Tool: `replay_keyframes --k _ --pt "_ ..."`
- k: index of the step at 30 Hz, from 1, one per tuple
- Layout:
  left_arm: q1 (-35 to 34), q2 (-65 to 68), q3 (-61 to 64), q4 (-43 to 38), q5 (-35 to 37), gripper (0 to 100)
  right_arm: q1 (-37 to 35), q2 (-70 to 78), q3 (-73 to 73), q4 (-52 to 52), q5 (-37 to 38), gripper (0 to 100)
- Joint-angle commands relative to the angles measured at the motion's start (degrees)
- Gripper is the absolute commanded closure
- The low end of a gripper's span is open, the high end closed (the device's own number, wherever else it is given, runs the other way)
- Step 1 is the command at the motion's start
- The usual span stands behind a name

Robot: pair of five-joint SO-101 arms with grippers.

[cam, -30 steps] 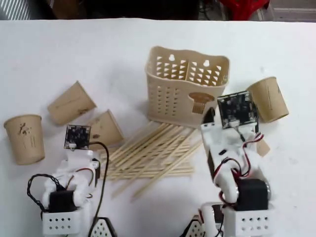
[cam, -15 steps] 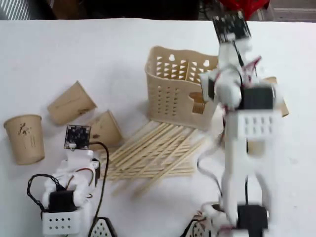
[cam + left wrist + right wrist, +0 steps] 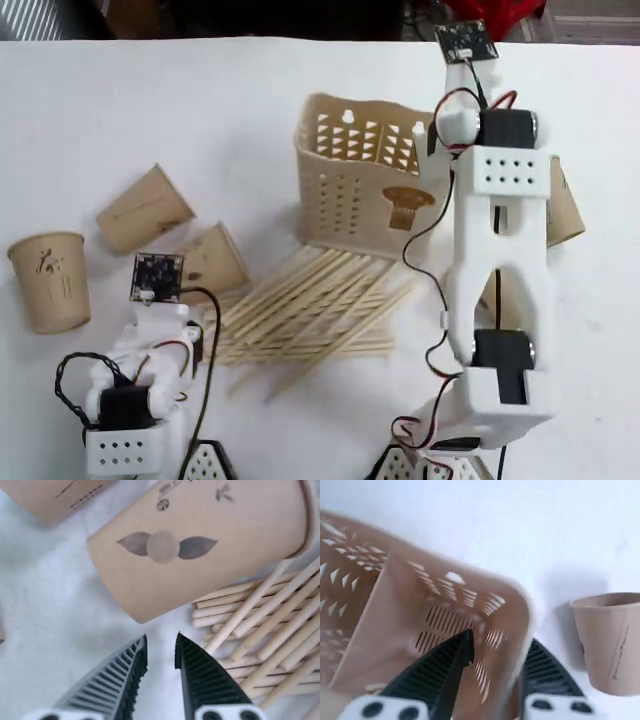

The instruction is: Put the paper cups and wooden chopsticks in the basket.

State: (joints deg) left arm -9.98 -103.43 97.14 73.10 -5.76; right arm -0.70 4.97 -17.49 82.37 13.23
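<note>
Basket (image 3: 365, 185) is sitting on the table (image 3: 150, 100), about mid-table, toward the far side. Chopsticks (image 3: 310, 310) are lying in a loose pile on the table just in front of the basket, between the two arm bases. Three cups are lying left of the basket: the far-left cup (image 3: 50, 282), the middle cup (image 3: 145, 208) behind it, and the near cup (image 3: 215, 260) touching the chopsticks' left ends. The left gripper (image 3: 160, 647) is sitting just before the near cup. The right cup (image 3: 562, 200) is sitting right of the basket, partly under the right arm. The right gripper (image 3: 500, 640) is straddling the basket's right wall, one finger inside, one outside.
</note>
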Motion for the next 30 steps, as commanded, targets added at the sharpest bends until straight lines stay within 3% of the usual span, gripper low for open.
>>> replay_keyframes --k 1,9,21,26,30 --pt "0.31 -0.31 -0.09 0.35 -0.44 89 -2.59 0.22 -2.29 -8.57 -0.44 98.3" --pt "0.31 -0.31 -0.09 0.35 -0.44 89 -9.71 0.75 -2.29 -16.84 -0.35 98.2" --pt "0.31 -0.31 -0.09 0.35 -0.44 89 -11.91 3.38 -1.85 -34.24 0.18 98.2" --pt "0.31 -0.31 -0.09 0.35 -0.44 89 -11.56 11.03 -1.93 -34.68 0.18 98.2" --pt "0.31 -0.31 -0.09 0.35 -0.44 89 -9.36 13.05 -2.20 -28.09 -0.26 98.2"
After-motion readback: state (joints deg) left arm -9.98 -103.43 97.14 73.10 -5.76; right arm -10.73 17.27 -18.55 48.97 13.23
